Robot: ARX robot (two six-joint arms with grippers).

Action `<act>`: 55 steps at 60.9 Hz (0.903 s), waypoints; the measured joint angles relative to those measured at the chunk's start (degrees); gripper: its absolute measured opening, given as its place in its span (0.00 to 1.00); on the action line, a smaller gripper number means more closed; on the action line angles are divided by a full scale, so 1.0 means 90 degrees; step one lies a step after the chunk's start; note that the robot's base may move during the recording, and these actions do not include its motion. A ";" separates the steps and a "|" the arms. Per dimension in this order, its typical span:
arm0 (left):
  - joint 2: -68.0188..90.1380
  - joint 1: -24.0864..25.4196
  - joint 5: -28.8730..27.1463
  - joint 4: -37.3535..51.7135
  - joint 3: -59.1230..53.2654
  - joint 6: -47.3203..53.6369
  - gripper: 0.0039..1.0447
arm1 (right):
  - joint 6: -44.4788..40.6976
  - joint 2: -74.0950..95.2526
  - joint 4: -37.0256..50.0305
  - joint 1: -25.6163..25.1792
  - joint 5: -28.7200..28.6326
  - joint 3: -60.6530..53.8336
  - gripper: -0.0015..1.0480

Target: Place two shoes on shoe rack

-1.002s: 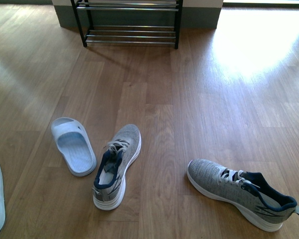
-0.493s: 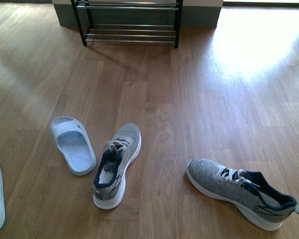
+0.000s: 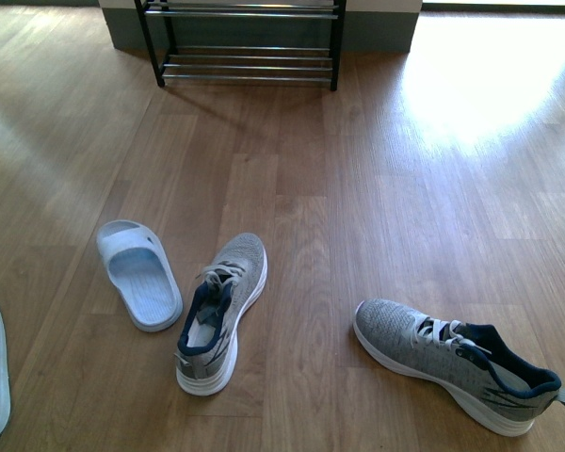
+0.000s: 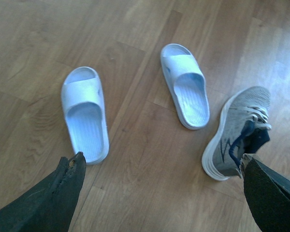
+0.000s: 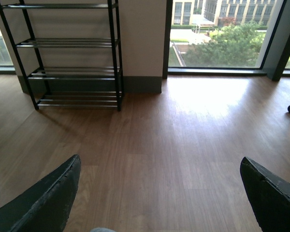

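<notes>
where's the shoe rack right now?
Front view: the shoe rack stands at the far end of the wood floor, slightly left of centre, against the grey baseboard, well beyond the nearest grey sneaker.

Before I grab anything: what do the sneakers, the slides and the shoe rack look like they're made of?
Sneakers: matte grey upper with a speckled weave, probably knit fabric. The white soles look like foam or rubber.
Slides: pale blue, apparently moulded in one piece with ribbed footbeds, likely rubber or foam.
Shoe rack: black frame, probably painted metal. The thin bars catch light like chrome.
</notes>
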 joint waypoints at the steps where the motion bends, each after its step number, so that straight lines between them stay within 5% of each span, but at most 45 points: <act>1: 0.0170 -0.0010 0.0046 0.0080 0.0068 0.0046 0.91 | 0.0000 0.0000 0.0000 0.0000 0.0000 0.0000 0.91; 23: 0.4031 -0.0415 0.0590 0.1183 0.1426 0.0760 0.91 | 0.0000 0.0000 0.0000 0.0000 0.0000 0.0000 0.91; 35: 0.6071 -0.0707 0.1537 0.1226 0.2671 0.1083 0.91 | 0.0000 0.0000 0.0000 0.0000 0.0002 0.0000 0.91; 55: 0.7868 -0.1035 0.1681 0.0891 0.4500 0.0716 0.91 | 0.0000 0.0000 0.0000 0.0000 0.0002 0.0000 0.91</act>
